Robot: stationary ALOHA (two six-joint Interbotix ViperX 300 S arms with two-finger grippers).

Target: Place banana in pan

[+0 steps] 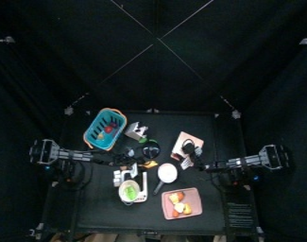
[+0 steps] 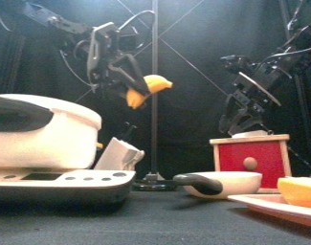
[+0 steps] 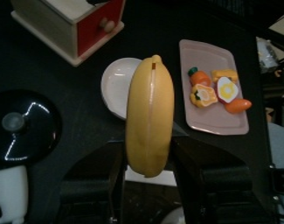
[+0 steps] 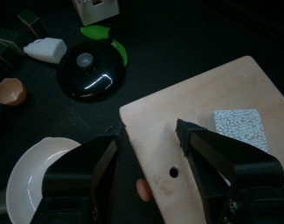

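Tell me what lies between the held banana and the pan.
Nothing: in the left wrist view the banana, gripped by the left gripper, hangs short of the pan with only air between them, the pink tray off beside.

The small black table (image 1: pixel 86 219) is seen from high overhead, straight down. A level view is taken from its front edge, close to the round white pan (image 2: pixel 222 182). That pan (image 3: pixel 118 86) is also looked down on closely from both wrists (image 4: pixel 37 175).
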